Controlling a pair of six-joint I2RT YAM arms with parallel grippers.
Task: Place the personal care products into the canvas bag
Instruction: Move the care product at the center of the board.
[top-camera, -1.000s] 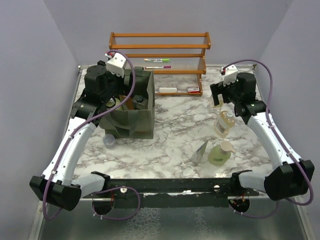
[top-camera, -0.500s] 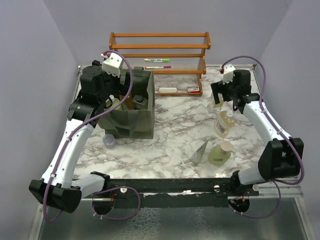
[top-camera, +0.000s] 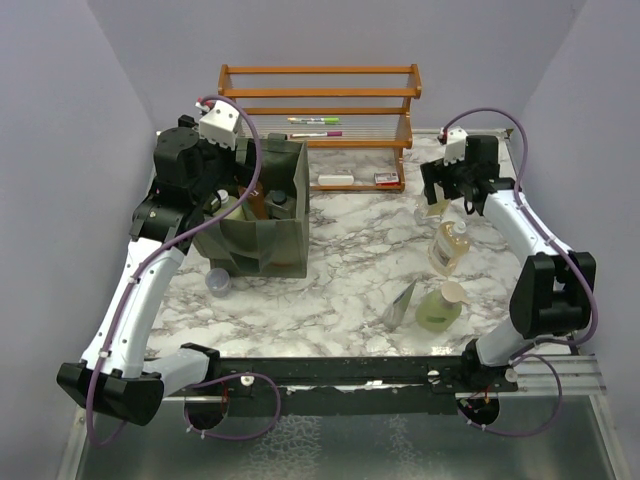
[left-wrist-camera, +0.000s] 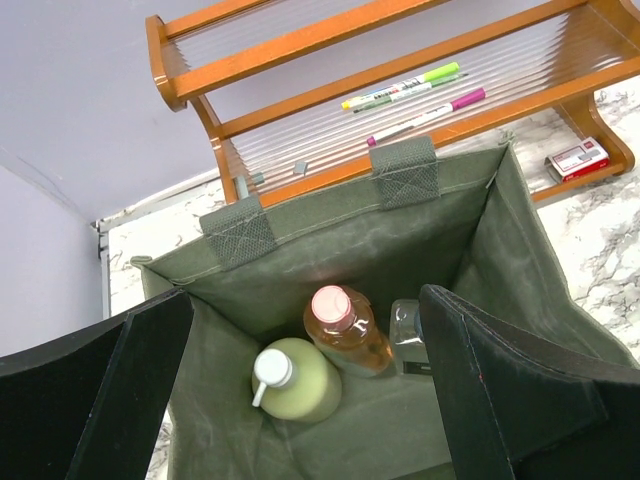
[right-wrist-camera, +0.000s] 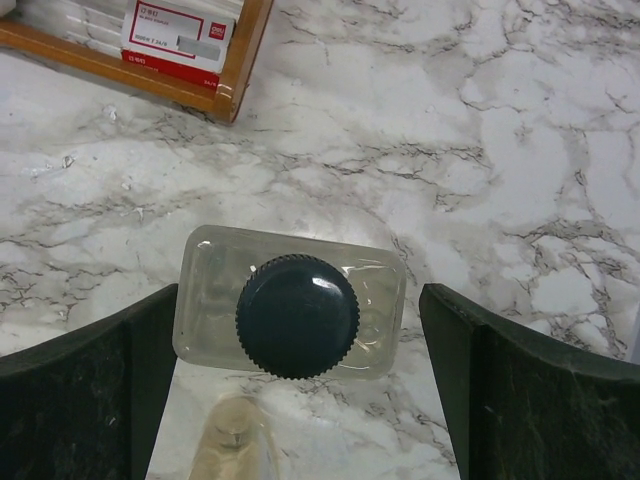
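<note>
The olive canvas bag (top-camera: 268, 238) stands open at the left. My left gripper (top-camera: 230, 192) hovers open over its mouth with nothing between its fingers. Inside the canvas bag (left-wrist-camera: 450, 240) lie a pale green pump bottle (left-wrist-camera: 298, 380), an orange bottle with a pink cap (left-wrist-camera: 347, 332) and a clear bottle (left-wrist-camera: 404, 330). My right gripper (right-wrist-camera: 300, 400) is open above a clear bottle with a black cap (right-wrist-camera: 297, 315), one finger on each side of it. On the table stand that clear bottle (top-camera: 431, 209), an amber pump bottle (top-camera: 450, 248) and a green pump bottle (top-camera: 438, 310). A grey pouch (top-camera: 402, 303) lies beside them.
An orange-brown wooden rack (top-camera: 320, 95) stands at the back, with marker pens (top-camera: 315, 121) on its shelf and a small red box (top-camera: 385, 178) and a white block (top-camera: 335, 180) at its foot. A lavender cup (top-camera: 218, 282) sits in front of the bag.
My left gripper has drawn up and to the left above the bag. The right arm has folded its elbow in, and the gripper stays over the clear bottle.
</note>
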